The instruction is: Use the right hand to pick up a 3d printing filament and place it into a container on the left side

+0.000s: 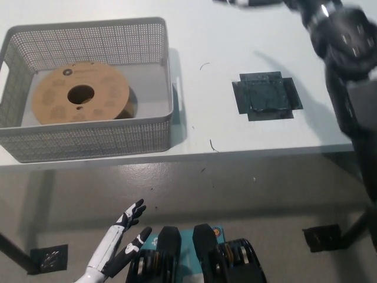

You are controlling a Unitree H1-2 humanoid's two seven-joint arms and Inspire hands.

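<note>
The filament spool [79,93], brown cardboard with a round centre hole, lies flat inside the grey mesh basket [88,140] on the left of the white table. My black right arm [347,53] comes down the right edge of the picture. Only a blurred sliver of its hand [250,2] shows at the top edge, far right of the basket and holding nothing that I can see. My white left hand [126,227] hangs open below the table's front edge at the lower left.
A dark square patch [266,96] lies flat on the table [235,53] to the right of the basket. The table's front edge [235,154] runs across the middle, with grey floor below it.
</note>
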